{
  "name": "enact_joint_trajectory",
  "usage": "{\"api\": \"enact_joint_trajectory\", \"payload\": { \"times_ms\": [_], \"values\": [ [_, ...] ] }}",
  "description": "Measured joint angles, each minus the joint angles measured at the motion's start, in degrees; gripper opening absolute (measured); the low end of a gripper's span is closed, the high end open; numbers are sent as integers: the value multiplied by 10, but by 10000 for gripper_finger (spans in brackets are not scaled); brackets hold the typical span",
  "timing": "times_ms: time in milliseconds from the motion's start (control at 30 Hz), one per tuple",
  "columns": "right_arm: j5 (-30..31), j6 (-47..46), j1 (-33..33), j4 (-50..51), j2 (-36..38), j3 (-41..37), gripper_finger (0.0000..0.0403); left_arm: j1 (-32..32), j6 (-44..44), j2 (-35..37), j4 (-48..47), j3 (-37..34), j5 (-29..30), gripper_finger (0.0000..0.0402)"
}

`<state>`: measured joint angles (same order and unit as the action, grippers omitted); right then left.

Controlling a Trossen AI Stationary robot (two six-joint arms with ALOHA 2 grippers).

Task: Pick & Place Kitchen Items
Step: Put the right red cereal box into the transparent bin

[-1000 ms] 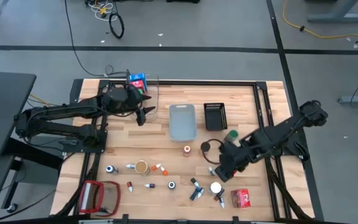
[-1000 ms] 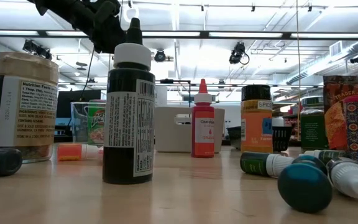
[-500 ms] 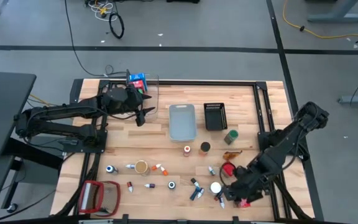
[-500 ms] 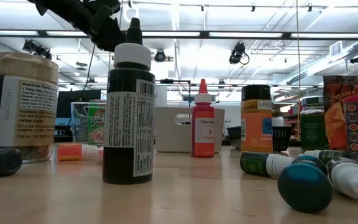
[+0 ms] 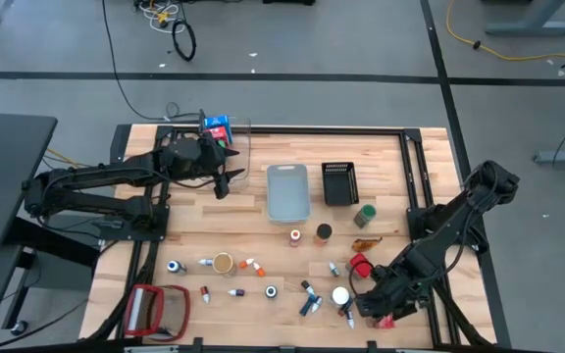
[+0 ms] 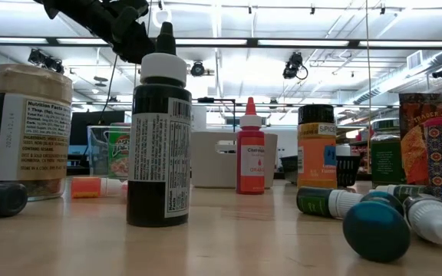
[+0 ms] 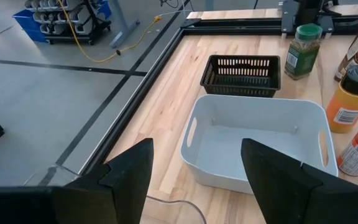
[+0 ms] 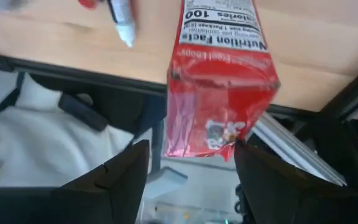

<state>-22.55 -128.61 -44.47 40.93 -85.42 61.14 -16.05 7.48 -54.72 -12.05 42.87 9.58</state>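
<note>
Right end effector [image 8: 188,165] straddles a crinkled red carton [image 8: 219,93].

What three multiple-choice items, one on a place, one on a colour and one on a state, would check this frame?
1. Where is the right gripper?
A. over the grey bin
B. at the table's near right edge, by the red carton
C. above the black basket

2. What colour is the open bin ahead of the left gripper?
A. pale grey
B. red
C. green

3. How do the right gripper's fingers stand?
A. shut on a bottle
B. out of view
C. open, with the carton between them

Answers: 1 B, the high view shows it there. 2 A, the left wrist view shows a pale, empty bin. 3 C, the right wrist view shows spread fingers flanking the carton.
</note>
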Motion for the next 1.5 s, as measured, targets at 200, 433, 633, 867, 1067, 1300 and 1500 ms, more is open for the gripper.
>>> {"api": "enact_joint_trajectory", "payload": {
  "times_ms": [200,433,633,867,1067,1300,1500],
  "values": [
    [-7,12,0,16,0,-5,246,0,3,0,0,0,0,254],
    [-4,40,2,13,0,-1,246,0,3,0,8,0,0,254],
    [-7,46,9,13,0,7,246,0,3,0,34,0,0,254],
    [-40,46,15,12,0,9,246,0,3,0,34,0,0,254],
    [-18,24,15,35,0,9,246,0,3,0,34,0,0,254],
    [37,16,15,38,-1,9,246,0,3,0,34,0,0,254],
    [9,16,15,53,-21,10,246,0,18,0,34,0,0,254]
  ]
}}
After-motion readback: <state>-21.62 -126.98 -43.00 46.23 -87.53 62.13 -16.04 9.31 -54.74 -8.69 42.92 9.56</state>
